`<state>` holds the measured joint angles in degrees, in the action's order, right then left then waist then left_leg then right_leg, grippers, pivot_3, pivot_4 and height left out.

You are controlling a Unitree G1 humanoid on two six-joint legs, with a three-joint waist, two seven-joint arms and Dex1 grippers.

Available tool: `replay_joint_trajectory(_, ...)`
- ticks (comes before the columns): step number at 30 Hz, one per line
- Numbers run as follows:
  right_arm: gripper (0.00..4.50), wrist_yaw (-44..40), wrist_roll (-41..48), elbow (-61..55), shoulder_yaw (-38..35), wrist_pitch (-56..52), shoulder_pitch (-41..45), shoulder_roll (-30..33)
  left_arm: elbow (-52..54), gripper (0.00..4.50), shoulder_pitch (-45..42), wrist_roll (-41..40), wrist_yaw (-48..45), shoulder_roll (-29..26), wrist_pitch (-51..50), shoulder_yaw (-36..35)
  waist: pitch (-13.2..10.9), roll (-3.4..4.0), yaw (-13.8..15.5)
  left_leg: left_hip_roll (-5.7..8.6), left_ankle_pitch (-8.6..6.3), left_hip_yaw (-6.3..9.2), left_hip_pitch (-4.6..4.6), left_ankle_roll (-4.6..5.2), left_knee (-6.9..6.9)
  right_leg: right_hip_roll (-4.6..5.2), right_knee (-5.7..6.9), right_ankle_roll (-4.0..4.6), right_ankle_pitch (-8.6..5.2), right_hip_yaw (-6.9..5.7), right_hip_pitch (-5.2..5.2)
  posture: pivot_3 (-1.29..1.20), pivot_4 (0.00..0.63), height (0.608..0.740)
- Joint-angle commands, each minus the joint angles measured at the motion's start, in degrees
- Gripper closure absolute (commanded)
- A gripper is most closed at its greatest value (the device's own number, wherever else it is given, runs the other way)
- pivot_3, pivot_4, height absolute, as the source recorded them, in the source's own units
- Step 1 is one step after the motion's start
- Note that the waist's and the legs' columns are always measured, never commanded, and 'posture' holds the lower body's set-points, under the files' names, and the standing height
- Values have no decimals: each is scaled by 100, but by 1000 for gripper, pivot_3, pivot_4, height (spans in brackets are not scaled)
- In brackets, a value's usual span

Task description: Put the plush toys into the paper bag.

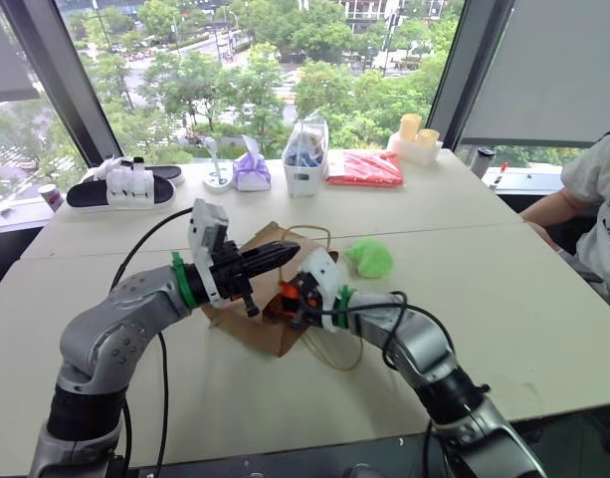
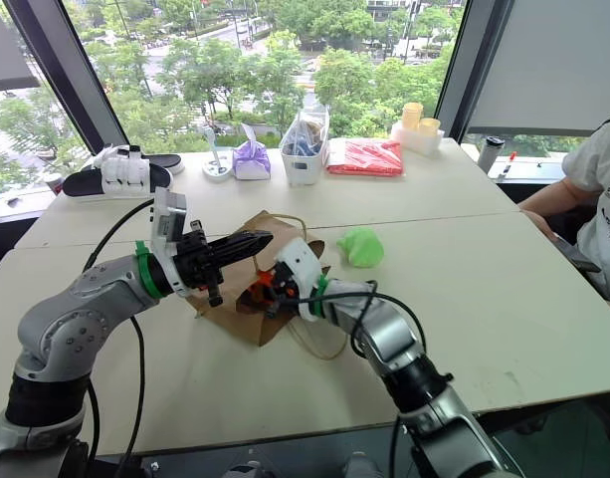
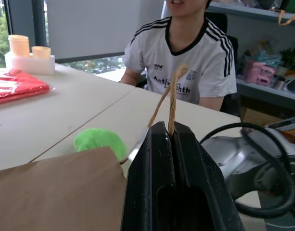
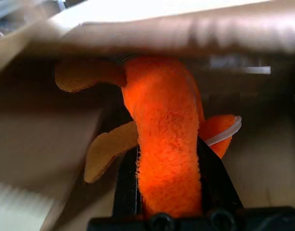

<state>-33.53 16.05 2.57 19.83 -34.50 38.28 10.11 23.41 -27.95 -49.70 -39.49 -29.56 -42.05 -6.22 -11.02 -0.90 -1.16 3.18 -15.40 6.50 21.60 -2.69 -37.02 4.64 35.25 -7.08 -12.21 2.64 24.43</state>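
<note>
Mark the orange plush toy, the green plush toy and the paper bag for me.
orange plush toy (image 4: 166,144): right wrist view, middle of its fuzzy body.
green plush toy (image 1: 370,259): left eye view, centre of the rounded body.
paper bag (image 3: 56,192): left wrist view, flat brown side panel.

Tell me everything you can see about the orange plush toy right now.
The orange plush toy is bright orange with a fuzzy, fleecy surface and paler tan flaps sticking out to its sides, plus a thin white loop beside it. It sits lengthwise between the right gripper's two black fingers, which are closed on it. The gripper has carried it to the open mouth of the brown paper bag, whose paper shows around it in the right wrist view. From the head views only a patch of orange shows.
</note>
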Motion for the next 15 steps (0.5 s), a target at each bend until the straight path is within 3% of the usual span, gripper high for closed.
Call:
replay_joint_trajectory(1,2701,-110,-109,406,-140,394,284,-190,214,4500,0,-99,96,13,30,-88,0,0,-1,0,0,0,0,0,1,0,1,0,0,0,0,0,150,740)
replay_joint_trajectory(6,112,-301,-93,613,-207,343,374,-284,169,4500,14,-44,203,40,95,-120,0,0,6,2,0,1,2,0,0,1,0,0,0,0,1,0,150,740)
replay_joint_trajectory(10,42,-424,256,69,-482,-236,308,-182,75,4500,-20,-5,262,44,146,-153,-1,2,1,1,0,2,2,0,2,0,1,0,0,0,2,0,150,740)
replay_joint_trajectory(15,42,-750,1147,-1793,-1213,-1328,-63,689,-80,4500,-43,63,158,-36,208,-196,-1,2,48,2,0,9,8,0,0,1,-1,0,0,-4,3,0,150,740)
